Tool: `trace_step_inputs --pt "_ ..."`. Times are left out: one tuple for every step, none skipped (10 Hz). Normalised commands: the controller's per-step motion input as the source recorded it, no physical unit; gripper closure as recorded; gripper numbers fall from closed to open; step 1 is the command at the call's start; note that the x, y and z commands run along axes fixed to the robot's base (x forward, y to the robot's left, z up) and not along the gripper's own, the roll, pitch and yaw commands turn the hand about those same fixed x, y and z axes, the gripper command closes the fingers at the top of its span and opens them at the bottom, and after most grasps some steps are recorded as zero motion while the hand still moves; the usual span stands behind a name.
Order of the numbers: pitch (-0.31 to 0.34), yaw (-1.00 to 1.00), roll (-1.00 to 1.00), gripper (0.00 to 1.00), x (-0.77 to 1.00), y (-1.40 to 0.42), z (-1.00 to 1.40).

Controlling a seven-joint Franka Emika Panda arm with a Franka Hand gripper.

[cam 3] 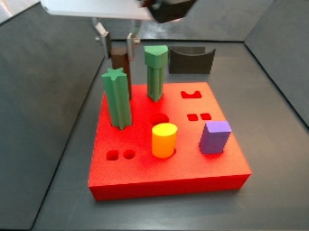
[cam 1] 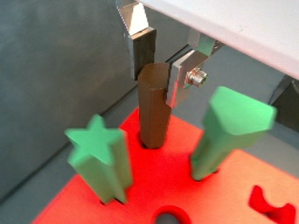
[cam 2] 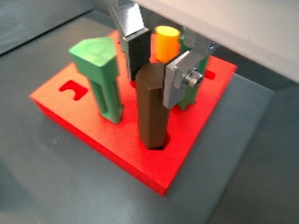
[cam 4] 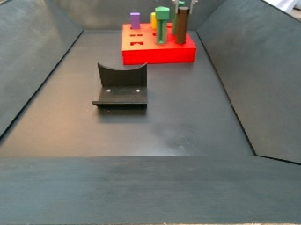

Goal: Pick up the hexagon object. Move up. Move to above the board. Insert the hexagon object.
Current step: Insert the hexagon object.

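Note:
The hexagon object (cam 1: 153,109), a tall dark-brown post, stands upright with its foot in a hole at a corner of the red board (cam 1: 70,197). It also shows in the other wrist view (cam 2: 152,114) and in both side views (cam 3: 118,61) (cam 4: 184,22). My gripper (cam 1: 160,77) straddles the post's top. One pad stands a little apart from the post and the other is against it or very near. In the other wrist view the gripper (cam 2: 156,80) looks the same, and a side view shows it (cam 3: 117,50) at the board's back left corner.
A green star-topped post (cam 1: 100,156) and another green post (cam 1: 233,122) stand in the board close to the brown one. An orange cylinder (cam 3: 163,140) and a purple block (cam 3: 216,135) stand farther along the board (cam 3: 169,176). The fixture (cam 4: 120,86) stands on the floor.

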Motion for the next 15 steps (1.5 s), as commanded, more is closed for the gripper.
trace_step_inputs --pt "0.000 -0.64 0.06 1.00 -0.43 0.00 -0.19" --pt "0.000 -0.21 0.02 1.00 -0.21 0.00 0.00" --pt "-0.010 0.00 0.00 1.00 0.00 0.00 0.00" --pt "0.000 0.00 0.00 1.00 0.18 0.00 -0.07" --pt "0.000 0.00 0.00 1.00 0.44 0.00 -0.09" --pt "0.000 0.00 0.00 1.00 0.60 0.01 -0.10" --pt "0.000 0.00 -0.01 1.00 0.41 0.00 -0.01" --pt "0.000 0.00 0.00 1.00 0.00 0.00 -0.02" --pt "0.036 0.00 0.03 1.00 0.37 0.19 -0.10" --pt "0.033 0.00 0.05 1.00 0.26 0.19 -0.12" --pt "0.000 0.00 0.00 1.00 0.00 0.00 -0.03" --pt "-0.071 0.00 0.07 1.00 -0.02 -0.04 -0.50" --pt "-0.124 0.00 0.02 1.00 0.00 -0.08 -0.58" --pt "-0.140 0.00 0.00 1.00 0.16 -0.09 -0.52" --pt "-0.170 0.00 0.02 1.00 0.10 -0.11 -0.61"
